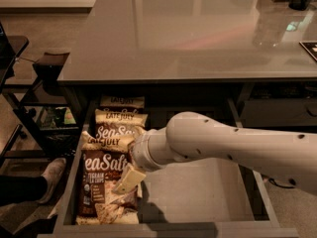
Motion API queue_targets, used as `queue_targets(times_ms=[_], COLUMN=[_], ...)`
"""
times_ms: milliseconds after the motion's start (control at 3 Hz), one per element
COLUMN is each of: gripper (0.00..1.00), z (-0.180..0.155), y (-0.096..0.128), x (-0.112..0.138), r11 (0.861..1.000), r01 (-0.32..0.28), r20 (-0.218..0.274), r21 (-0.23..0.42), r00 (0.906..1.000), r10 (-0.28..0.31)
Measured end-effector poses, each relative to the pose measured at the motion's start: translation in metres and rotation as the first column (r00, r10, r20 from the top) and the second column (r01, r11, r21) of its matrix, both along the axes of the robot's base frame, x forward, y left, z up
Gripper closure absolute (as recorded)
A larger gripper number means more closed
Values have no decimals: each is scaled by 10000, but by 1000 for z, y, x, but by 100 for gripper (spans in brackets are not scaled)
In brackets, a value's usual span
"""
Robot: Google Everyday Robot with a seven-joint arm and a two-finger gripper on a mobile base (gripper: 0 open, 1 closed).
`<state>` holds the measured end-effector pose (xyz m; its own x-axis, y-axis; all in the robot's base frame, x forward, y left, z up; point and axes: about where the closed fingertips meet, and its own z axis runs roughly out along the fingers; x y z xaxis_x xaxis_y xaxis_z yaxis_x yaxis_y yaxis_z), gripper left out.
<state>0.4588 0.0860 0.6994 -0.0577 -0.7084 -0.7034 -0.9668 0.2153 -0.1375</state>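
Where the arm (223,145) comes in from the right and dips into the open drawer (198,200), the gripper (128,178) sits low over the front bag (96,182), its pale tip against the bag's right half, just above the printed chips. Contact looks likely, not certain.

Grip state: cannot tell, as only one pale wedge-shaped part shows past the wrist.

Front bag lies flat, face up, on the drawer's left side, bottom edge near the drawer front. Behind it are two more bags of the same make, in a row toward the back — middle bag (120,125) partly overlapped by the front one, rear bag (122,102) half under the table (188,33) edge.

Shoe (49,175) on the floor, left of the drawer.
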Motion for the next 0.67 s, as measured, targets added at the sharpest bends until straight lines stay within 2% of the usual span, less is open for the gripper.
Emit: queue_targets(times_ms=[333, 667], gripper=[19, 42], z=[0, 0], y=[0, 0], x=[0, 0], r11=[10000, 10000], r01=[0, 0], r20=[0, 1], r21=[0, 0], r00=[10000, 10000], r10=[0, 0])
